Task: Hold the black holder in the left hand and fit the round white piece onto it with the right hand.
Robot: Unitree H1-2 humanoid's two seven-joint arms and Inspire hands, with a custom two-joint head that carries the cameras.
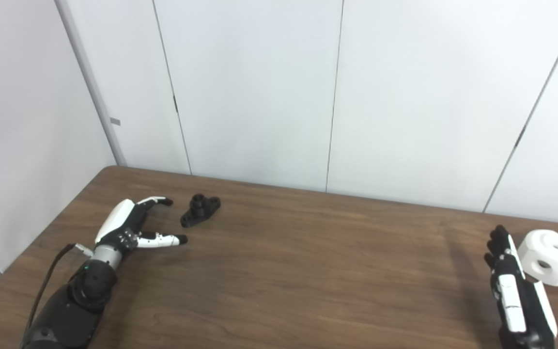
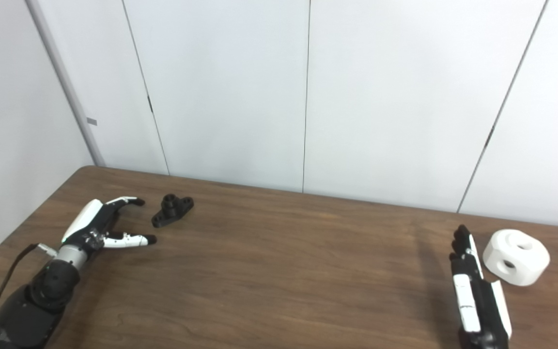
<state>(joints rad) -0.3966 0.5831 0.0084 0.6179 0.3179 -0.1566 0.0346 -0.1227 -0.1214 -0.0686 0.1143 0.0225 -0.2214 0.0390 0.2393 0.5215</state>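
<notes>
I see the black holder (image 1: 200, 210) lying flat on the brown table (image 1: 288, 271), far over on the left side. It is a small long piece, and its long side runs on a slant, from near-left to far-right. A short round stub sticks up from its middle, and there is a hole at the far end.

My left hand (image 1: 131, 225) lies just beside the holder, to its left. The hand is open, with the fingers (image 1: 155, 200) and thumb spread wide apart, and it holds nothing. The tips point toward the holder but do not touch it.

The round white piece (image 1: 552, 257) sits near the right edge of the table, well apart from the holder. It has one hole on top and one on the side that faces me.

My right hand (image 1: 514, 286) is just beside the white piece, on its left. Its fingers are straight and point away from me. It holds nothing.

I can read no words on anything. Behind the table is a plain white wall (image 1: 259, 87).
</notes>
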